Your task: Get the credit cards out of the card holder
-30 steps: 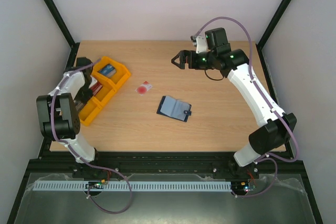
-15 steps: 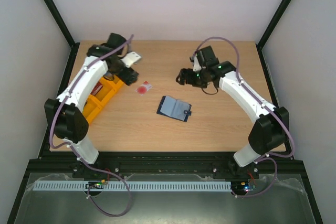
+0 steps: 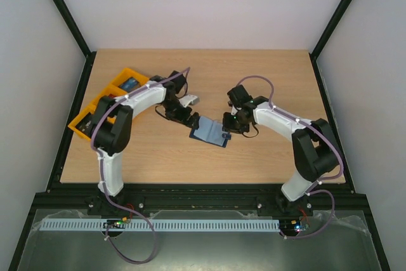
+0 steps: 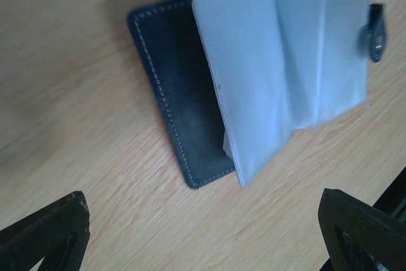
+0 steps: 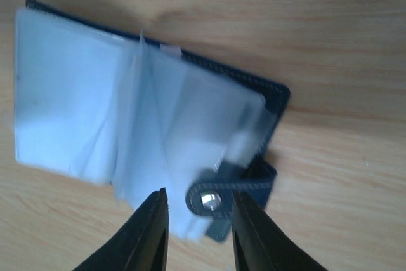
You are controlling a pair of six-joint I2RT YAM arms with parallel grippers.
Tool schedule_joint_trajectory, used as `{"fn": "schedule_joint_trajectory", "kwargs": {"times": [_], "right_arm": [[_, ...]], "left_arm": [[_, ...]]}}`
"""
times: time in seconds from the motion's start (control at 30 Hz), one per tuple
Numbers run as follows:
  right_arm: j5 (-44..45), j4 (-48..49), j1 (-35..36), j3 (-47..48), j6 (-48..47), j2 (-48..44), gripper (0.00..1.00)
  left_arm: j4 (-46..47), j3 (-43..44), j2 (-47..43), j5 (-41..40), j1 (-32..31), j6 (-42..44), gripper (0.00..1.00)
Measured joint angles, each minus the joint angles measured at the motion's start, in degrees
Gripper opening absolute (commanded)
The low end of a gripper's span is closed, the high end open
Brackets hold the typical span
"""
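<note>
The card holder (image 3: 210, 132) lies open on the table, navy outside (image 4: 177, 93) with pale blue pockets (image 4: 279, 61) fanned out. My left gripper (image 3: 184, 113) hovers over its left end, open wide, its fingertips (image 4: 44, 233) at the bottom corners of the left wrist view. My right gripper (image 5: 198, 220) is low over the right end. Its jaws stand a narrow gap apart above the snap tab (image 5: 222, 198), gripping nothing. No credit cards show in the pockets or on the table.
An orange tray (image 3: 95, 111) with a blue item (image 3: 130, 84) in one compartment sits at the table's left edge, behind my left arm. Bare wood surrounds the card holder, and black frame posts stand at the table's corners.
My left arm has swung in from the table's left side to the card holder, and my right has come down to it. The right jaws have narrowed and the left have widened. The white card with the red mark is now covered by my left gripper.
</note>
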Motion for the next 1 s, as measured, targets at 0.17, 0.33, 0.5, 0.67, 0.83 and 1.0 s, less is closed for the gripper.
{"fn": "schedule_joint_trajectory", "kwargs": {"times": [0.17, 0.33, 0.5, 0.67, 0.83, 1.0], "right_arm": [[-1.2, 4.8, 0.0, 0.0, 0.2, 4.9, 0.21], [-4.6, 6.6, -0.1, 1.0, 0.0, 9.5, 0.21], [-11.7, 11.2, -0.1, 1.4, 1.3, 10.7, 0.22], [-17.0, 16.5, 0.0, 1.4, 3.5, 12.5, 0.21], [-20.1, 18.4, -0.1, 2.5, 5.4, 16.0, 0.21], [-21.4, 17.4, -0.1, 6.8, 5.3, 17.0, 0.21]], "left_arm": [[2.4, -1.5, 5.2, 2.7, -1.6, -2.0, 0.97], [3.7, -1.8, 6.5, 6.2, -2.2, -2.6, 0.9], [4.1, -1.7, 7.6, 9.3, -2.0, -2.7, 0.83], [4.0, -0.5, 9.2, 12.6, -2.3, -2.6, 0.83], [3.4, 0.8, 10.2, 14.1, -2.3, -2.6, 0.78], [4.0, 0.8, 11.0, 13.1, -2.4, -2.8, 0.41]]}}
